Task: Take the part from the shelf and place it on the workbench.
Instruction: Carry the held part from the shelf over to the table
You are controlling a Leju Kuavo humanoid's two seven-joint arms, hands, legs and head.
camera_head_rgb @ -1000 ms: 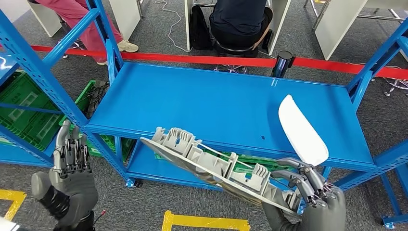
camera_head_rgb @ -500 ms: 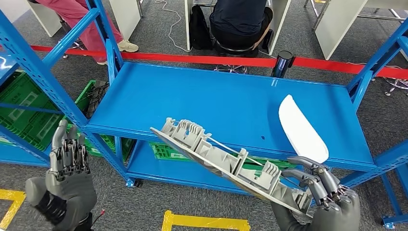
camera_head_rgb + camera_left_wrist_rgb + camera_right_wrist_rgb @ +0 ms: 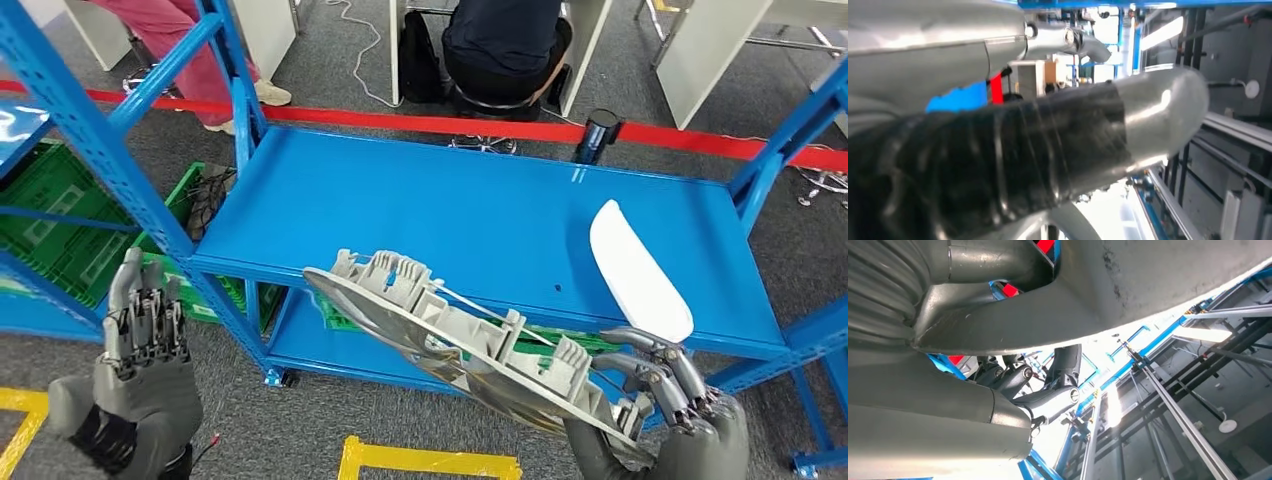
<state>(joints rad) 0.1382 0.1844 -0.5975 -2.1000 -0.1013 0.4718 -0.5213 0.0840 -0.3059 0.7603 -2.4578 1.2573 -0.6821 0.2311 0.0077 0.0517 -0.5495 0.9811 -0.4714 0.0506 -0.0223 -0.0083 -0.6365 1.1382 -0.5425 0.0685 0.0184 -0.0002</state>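
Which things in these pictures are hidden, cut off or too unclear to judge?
- Head view: the right hand holds the grey part, but its palm and wrist are cut by the bottom edge.
- Head view: the part hides the shelf's front edge and the lower level behind it.
- Left wrist view: the left hand is blurred, so its fingers cannot be judged there.
- Head view: the seated person is cut by the top edge.

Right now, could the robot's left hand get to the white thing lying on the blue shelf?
Probably not easily. The left hand is open but low at the shelf's near left corner. The white piece lies at the far right of the blue shelf, and the long grey part held by the right hand stretches across between.
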